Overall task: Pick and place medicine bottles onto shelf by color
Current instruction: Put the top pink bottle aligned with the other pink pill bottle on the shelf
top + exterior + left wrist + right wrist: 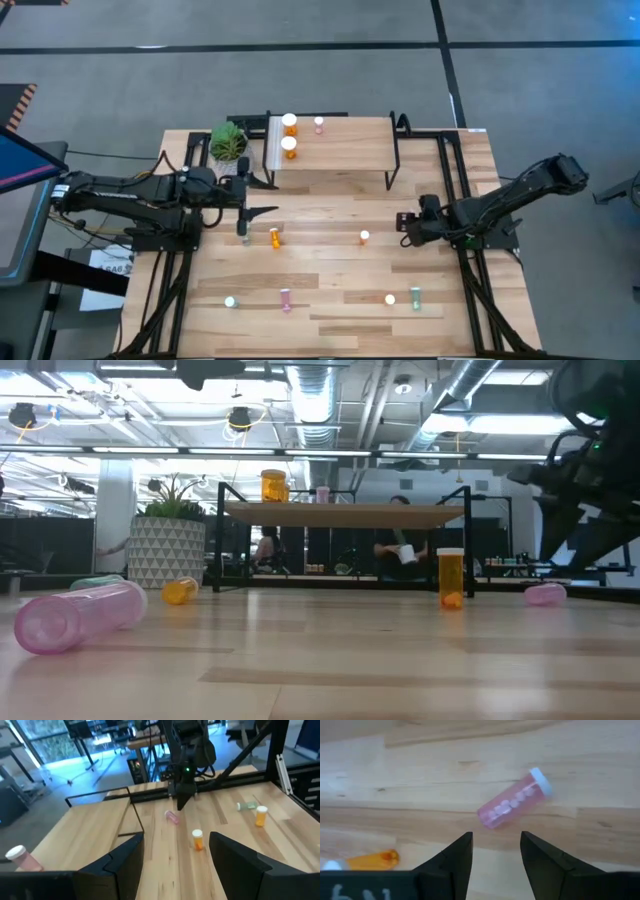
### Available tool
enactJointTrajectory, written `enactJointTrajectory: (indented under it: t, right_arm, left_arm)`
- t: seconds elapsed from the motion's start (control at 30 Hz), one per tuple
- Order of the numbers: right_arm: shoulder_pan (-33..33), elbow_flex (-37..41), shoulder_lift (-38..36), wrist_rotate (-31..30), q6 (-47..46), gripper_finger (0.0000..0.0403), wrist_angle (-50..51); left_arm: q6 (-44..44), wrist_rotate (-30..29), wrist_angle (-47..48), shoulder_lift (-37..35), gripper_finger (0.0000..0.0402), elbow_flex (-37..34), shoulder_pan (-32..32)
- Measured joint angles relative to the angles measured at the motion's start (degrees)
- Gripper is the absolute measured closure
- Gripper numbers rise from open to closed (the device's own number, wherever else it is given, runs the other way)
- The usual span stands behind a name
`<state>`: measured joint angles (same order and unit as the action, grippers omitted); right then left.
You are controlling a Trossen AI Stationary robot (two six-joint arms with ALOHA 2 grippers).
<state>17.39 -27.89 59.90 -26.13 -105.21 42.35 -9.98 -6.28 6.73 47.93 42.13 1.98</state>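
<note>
The right end effector (496, 854) hangs low over the worktop (330, 270) with its fingers apart and empty. Just ahead of it lies a pink bottle (514, 805) on its side. Farther away, the left end effector (243, 212) is also open and empty, near a lying orange bottle (275, 237). Beyond it stands the shelf (340, 145), which carries two orange bottles (289, 124).

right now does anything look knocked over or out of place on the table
Yes. Several bottles lie on their sides: a pink bottle just ahead of the open right gripper, an orange one by the left gripper, and another pink one nearest the low camera. No spill or damage shows.
</note>
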Motion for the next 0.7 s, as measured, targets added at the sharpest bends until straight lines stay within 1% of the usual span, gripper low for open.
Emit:
enactJointTrajectory:
  t: [0.13,0.27,0.4,0.47,0.57,0.63,0.7]
  right_arm:
    - [0.76,0.04,0.16,-0.41,-0.62,0.0212,-2.91]
    - [0.92,0.04,0.21,-0.67,-4.02,0.0204,-3.81]
    - [0.10,0.04,0.22,-1.22,-8.44,0.0192,-3.78]
    - [-0.62,0.04,0.21,-1.44,-8.83,0.0182,-3.60]
    - [-2.45,0.04,1.39,-1.42,-8.85,0.0163,-4.01]
    - [-3.98,0.02,2.28,-0.59,-8.69,0.0150,-4.22]
    - [-5.32,0.02,3.83,1.84,-7.87,0.0140,-4.47]
  left_arm:
    - [0.10,0.00,-5.70,-3.66,0.0189,-4.16,-0.15]
    - [0.02,0.72,-7.12,-5.60,0.0189,-4.92,-0.15]
    - [0.51,3.07,-5.26,-5.97,0.0189,-4.94,-0.15]
    - [0.57,4.30,-3.82,-5.77,0.0189,-4.94,-0.15]
    - [0.15,4.50,-2.43,-5.42,0.0189,-4.96,-0.15]
    - [-0.65,4.74,-1.98,-5.64,0.0189,-4.96,-0.15]
    - [-1.62,5.32,-0.14,-6.59,0.0189,-4.96,-0.15]
